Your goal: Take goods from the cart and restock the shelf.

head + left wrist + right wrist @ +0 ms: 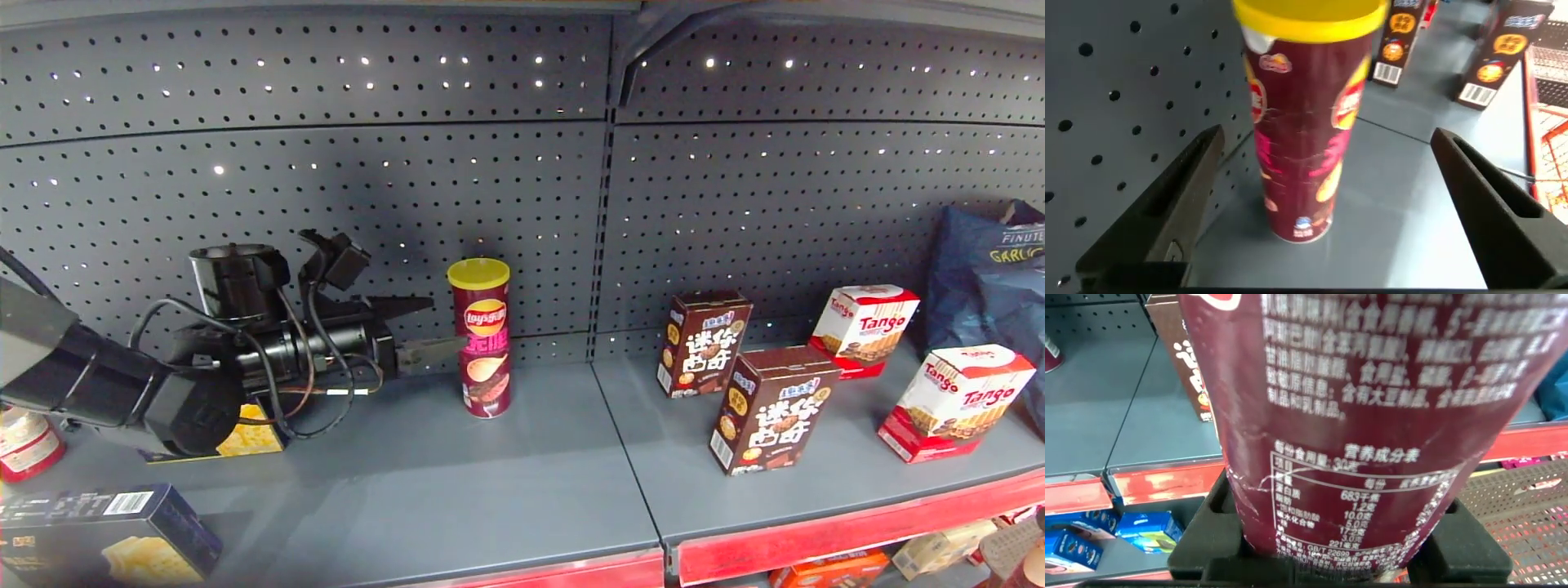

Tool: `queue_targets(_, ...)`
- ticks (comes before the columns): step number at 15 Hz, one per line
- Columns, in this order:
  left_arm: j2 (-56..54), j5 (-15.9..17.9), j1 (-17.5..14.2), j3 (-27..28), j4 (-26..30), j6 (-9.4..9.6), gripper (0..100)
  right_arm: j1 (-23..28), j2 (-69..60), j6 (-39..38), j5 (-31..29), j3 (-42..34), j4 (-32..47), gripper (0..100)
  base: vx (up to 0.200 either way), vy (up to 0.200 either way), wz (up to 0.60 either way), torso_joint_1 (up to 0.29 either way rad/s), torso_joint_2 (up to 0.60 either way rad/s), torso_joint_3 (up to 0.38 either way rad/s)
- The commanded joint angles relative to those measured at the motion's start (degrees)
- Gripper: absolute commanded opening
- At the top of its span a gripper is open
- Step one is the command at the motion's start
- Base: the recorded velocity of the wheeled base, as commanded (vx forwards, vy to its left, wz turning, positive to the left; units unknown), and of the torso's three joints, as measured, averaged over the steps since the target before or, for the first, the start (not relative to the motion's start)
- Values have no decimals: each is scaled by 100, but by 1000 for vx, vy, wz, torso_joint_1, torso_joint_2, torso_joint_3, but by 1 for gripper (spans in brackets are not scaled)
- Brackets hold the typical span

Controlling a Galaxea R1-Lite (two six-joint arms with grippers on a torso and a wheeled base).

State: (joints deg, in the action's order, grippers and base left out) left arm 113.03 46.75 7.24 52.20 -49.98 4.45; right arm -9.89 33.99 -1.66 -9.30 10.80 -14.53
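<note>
While the left tool [447, 323] gapes just short of the chip can [482, 335] at the shelf's [490, 490] back edge, the right tool [1331, 547] clamps a second can [1372, 416], likely next.

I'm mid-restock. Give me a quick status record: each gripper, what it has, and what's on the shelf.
left gripper: open, lined up with the standing can, not touching it
standing can: upright on the shelf, yellow lid, close to the pegboard
right gripper: shut on a second can, also maroon
shelf, robot's right: two brown boxes, two red-and-white boxes, a blue bag
</note>
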Motion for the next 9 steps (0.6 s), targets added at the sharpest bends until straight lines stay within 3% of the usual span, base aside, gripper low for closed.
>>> queue_targets(1, 342, 1, 5, 238, -12, 3, 100, -13, 11, -1, -1, -8, -6, 0, 0, 0, 0, 0, 0, 0)
queue_targets(4, 720, 9, 23, 607, -38, 12, 100, -13, 3, -1, -1, -17, 3, 0, 0, 0, 0, 0, 0, 0)
queue_targets(9, 1054, 9, 190, 695, -73, 12, 100, -5, -6, -1, -1, -96, -6, 0, 0, 0, 0, 0, 0, 0)
